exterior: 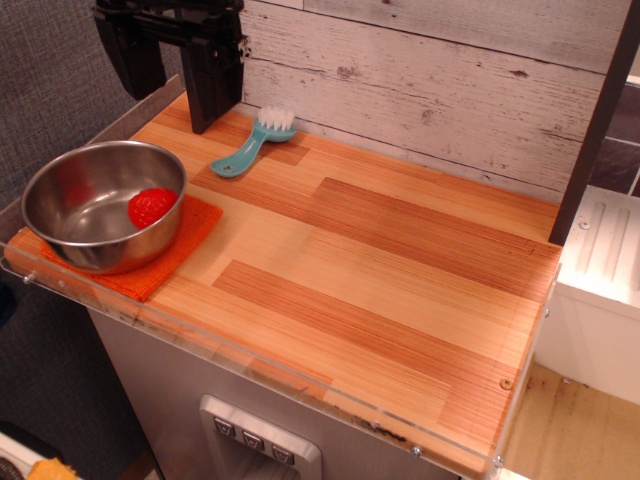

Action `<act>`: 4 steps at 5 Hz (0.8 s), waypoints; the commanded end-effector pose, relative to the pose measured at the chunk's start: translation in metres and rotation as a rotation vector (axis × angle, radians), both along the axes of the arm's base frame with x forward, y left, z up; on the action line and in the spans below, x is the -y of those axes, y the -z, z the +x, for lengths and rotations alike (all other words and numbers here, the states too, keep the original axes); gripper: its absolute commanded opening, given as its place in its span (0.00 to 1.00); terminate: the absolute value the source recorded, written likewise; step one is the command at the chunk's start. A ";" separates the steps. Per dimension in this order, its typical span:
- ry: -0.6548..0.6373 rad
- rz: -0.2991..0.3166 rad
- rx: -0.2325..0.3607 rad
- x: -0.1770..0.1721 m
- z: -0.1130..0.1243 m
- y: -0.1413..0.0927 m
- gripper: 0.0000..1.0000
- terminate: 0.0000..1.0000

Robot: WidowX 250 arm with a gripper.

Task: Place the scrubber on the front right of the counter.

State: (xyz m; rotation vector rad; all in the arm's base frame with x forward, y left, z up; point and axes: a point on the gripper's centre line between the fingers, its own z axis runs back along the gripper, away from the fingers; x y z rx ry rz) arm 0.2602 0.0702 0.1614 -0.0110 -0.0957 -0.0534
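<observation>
1. No readable text, brand, number or sign shows anywhere in the view.
2. The small grey buttons (252, 440) on the cabinet front below the counter (400, 300) may carry marks, but they are too small to read.

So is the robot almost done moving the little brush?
Not yet. Nothing looks done: the scrubber lies at the back left of the counter. The end effector hangs beside it, holding nothing. Left: grab it and carry it to the front right.
</observation>
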 end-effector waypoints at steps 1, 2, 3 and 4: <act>0.000 0.000 0.000 0.000 0.000 0.000 1.00 0.00; -0.047 0.017 0.009 -0.020 0.033 0.007 1.00 0.00; -0.071 0.064 0.009 -0.036 0.060 0.018 1.00 0.00; -0.072 0.122 0.023 -0.050 0.081 0.037 1.00 0.00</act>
